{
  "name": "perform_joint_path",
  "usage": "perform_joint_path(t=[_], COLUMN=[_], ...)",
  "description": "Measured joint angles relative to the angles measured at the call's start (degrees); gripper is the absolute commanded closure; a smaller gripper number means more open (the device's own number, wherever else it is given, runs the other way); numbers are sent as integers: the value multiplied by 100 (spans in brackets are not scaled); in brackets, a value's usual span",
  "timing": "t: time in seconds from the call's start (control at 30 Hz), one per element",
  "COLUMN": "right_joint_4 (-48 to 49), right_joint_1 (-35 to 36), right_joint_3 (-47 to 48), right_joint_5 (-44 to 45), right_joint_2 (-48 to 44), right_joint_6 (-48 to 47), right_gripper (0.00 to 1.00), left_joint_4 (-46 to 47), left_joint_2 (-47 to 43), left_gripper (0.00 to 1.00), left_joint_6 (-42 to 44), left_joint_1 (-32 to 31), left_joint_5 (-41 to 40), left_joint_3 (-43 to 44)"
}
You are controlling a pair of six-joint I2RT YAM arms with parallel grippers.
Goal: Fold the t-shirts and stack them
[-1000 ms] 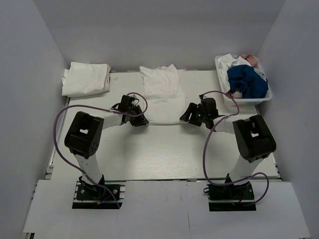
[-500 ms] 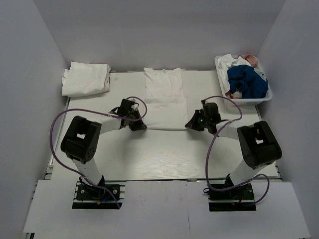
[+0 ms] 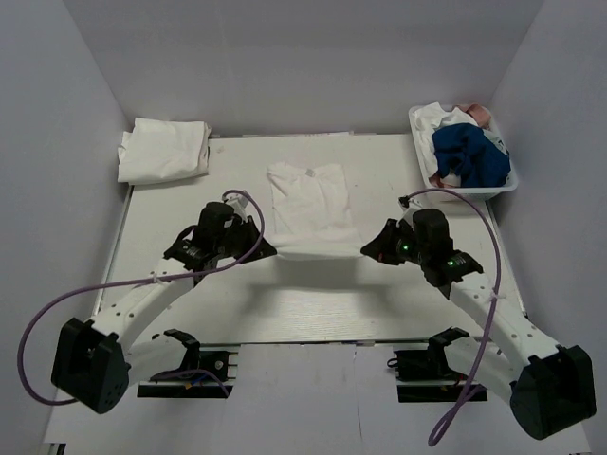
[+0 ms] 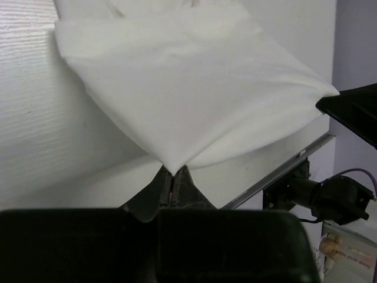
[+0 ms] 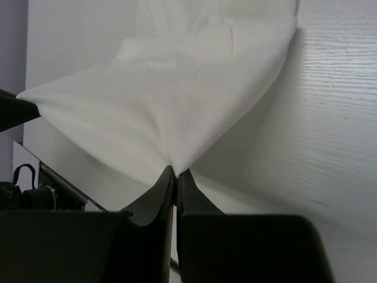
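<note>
While one finished t-shirt (image 3: 163, 150) lies at the far left corner of the table (image 3: 313, 294) (folded, I judge), the left gripper (image 3: 266, 250) and right gripper (image 3: 369, 252) each pinch a near corner of the middle t-shirt (image 3: 311, 204); its folding remains, and the basket (image 3: 474, 191) is not yet emptied.

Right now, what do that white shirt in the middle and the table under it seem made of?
The shirt: soft matte white cloth, probably cotton; it drapes and creases. The table: white board with faint wood grain, perhaps laminate.

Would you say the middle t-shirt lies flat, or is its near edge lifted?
Lifted: left hand and right hand pinch the t-shirt by its near corners, shadow underneath.
</note>
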Motion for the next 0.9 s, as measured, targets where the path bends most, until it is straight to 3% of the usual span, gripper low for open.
perform_joint_path(t=[0.17, 0.37, 0.63, 0.9], right_joint_4=[-367, -509, -527, -525], right_joint_1=[2, -17, -66, -247], right_joint_3=[621, 1401, 2402, 3390], right_joint_5=[-52, 83, 229, 293], right_joint_2=[-20, 553, 1648, 2715], right_joint_6=[2, 55, 179, 197], right_gripper=[100, 100, 100, 100], left_joint_4=[-109, -57, -35, -61], left_joint_2=[-511, -297, 977, 2332], left_gripper=[100, 100, 100, 100], left_joint_6=[37, 107, 107, 151], left_joint_1=[-11, 7, 101, 385], left_joint_5=[-101, -625, -1547, -1657], left_joint_3=[44, 540, 1593, 2618])
